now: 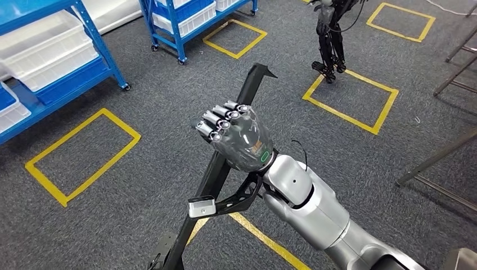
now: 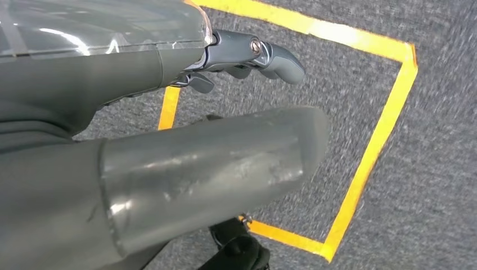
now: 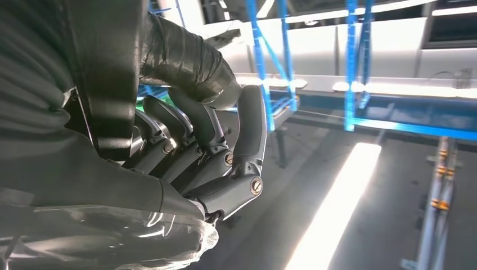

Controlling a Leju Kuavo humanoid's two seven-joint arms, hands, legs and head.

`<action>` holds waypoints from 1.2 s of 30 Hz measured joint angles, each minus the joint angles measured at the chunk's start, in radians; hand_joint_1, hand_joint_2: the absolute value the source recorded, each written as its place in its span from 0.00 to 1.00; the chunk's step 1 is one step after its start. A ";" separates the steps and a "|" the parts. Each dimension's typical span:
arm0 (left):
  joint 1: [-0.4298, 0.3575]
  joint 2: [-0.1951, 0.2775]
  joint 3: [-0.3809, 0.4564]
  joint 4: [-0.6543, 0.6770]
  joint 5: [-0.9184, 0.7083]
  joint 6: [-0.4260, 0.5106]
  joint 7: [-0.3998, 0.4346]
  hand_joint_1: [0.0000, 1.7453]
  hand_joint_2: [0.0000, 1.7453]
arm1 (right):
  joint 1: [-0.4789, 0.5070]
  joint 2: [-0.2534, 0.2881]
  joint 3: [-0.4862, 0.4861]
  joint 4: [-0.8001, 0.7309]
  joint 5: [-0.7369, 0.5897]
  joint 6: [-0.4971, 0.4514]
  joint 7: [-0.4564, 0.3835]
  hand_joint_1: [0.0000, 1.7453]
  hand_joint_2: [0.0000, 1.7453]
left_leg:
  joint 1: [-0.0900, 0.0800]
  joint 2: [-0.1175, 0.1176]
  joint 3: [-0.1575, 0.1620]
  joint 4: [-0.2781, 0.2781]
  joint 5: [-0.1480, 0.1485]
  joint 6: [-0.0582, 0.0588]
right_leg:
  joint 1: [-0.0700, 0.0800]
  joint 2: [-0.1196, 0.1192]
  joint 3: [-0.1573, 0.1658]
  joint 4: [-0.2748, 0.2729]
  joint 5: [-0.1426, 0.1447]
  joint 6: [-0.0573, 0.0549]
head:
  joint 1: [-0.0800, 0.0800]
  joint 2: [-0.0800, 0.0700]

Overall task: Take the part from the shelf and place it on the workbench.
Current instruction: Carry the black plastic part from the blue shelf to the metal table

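My left hand (image 2: 247, 56) hangs over the carpet, fingers loosely curled, holding nothing. My right hand (image 1: 239, 135) wraps tight around the long black part (image 1: 216, 174), gripped mid-length. It looks rigid and light but unwieldy; a near-centre hold should keep its ends from swinging.

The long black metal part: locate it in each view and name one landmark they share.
Head view: the long black metal part runs from bottom centre up past the right robot hand, which grips it.
Right wrist view: a dark bar inside the closed fingers.
Left wrist view: none that I can identify.
Shared landmark: the blue shelf frame.
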 joint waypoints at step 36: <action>-0.155 0.234 0.008 -0.033 0.073 0.018 -0.044 0.00 0.00 | -0.145 0.191 -0.001 -0.004 -0.019 -0.094 -0.049 1.00 1.00 | 0.017 -0.080 -0.080 0.154 -0.077 -0.026 | 0.002 0.053 0.012 -0.027 0.018 -0.041 | 0.001 0.000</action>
